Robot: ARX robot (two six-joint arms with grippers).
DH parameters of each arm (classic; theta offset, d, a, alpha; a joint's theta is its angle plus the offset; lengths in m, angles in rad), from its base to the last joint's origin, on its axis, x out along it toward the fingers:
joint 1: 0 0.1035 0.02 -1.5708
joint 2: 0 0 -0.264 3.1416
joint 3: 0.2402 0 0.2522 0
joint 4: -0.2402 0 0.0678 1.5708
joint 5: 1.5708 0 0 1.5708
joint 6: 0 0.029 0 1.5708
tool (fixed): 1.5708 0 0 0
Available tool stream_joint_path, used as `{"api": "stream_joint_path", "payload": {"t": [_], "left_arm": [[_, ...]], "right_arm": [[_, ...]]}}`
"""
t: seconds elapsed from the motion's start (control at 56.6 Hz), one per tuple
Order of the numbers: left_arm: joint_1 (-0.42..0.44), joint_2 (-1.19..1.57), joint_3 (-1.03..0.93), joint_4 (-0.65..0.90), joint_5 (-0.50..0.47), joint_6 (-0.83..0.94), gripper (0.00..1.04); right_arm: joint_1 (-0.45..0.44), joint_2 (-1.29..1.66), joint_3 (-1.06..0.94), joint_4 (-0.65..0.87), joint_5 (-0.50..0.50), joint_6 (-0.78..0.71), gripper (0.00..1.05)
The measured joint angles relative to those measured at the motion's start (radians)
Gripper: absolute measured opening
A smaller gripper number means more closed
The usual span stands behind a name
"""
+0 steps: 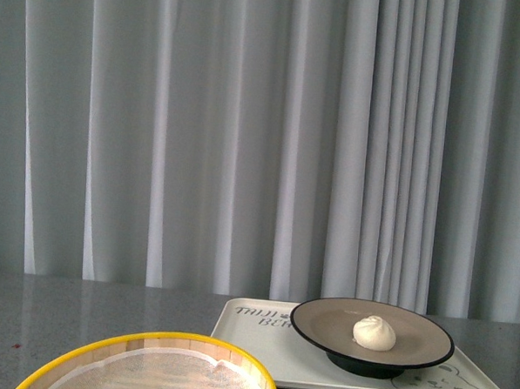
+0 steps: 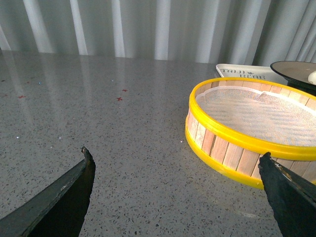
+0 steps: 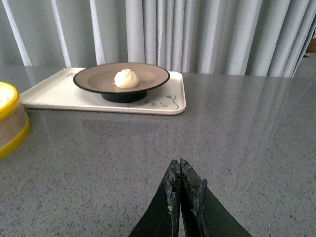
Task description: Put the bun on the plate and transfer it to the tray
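Note:
The cream-white bun (image 1: 374,333) lies on the black-rimmed plate (image 1: 323,324), and the plate stands on the cream tray (image 1: 260,351) at the right. The right wrist view shows the same: bun (image 3: 126,78), plate (image 3: 94,76), tray (image 3: 54,94). My right gripper (image 3: 178,164) is shut and empty over bare table, well short of the tray. My left gripper (image 2: 175,160) is open and empty above the table, beside the steamer basket. Neither arm shows in the front view. The left wrist view catches the plate's edge (image 2: 291,71) and a tray corner (image 2: 242,73).
A yellow-rimmed wooden steamer basket (image 1: 159,363) with a white cloth liner stands at the front left of the tray; it also shows in the left wrist view (image 2: 237,148). The grey speckled table (image 2: 98,113) ends at a grey curtain (image 1: 246,133).

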Motion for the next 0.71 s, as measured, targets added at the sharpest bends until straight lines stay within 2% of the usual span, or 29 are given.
{"api": "stream_joint_path", "payload": {"t": [0.071, 0.3, 0.459, 0.583, 0.706], "left_arm": [[0.000, 0.000, 0.000, 0.000, 0.000, 0.000, 0.98], [0.000, 0.000, 0.000, 0.000, 0.000, 0.000, 0.98], [0.000, 0.000, 0.000, 0.000, 0.000, 0.000, 0.98], [0.000, 0.000, 0.000, 0.000, 0.000, 0.000, 0.98], [0.000, 0.000, 0.000, 0.000, 0.000, 0.000, 0.98]], "right_arm": [[0.000, -0.087, 0.000, -0.110, -0.002, 0.000, 0.02], [0.000, -0.126, 0.000, -0.120, -0.003, 0.000, 0.02], [0.000, -0.126, 0.000, -0.121, -0.002, 0.000, 0.26], [0.000, -0.126, 0.000, -0.121, -0.003, 0.000, 0.53], [0.000, -0.126, 0.000, -0.120, -0.002, 0.000, 0.74]]}}
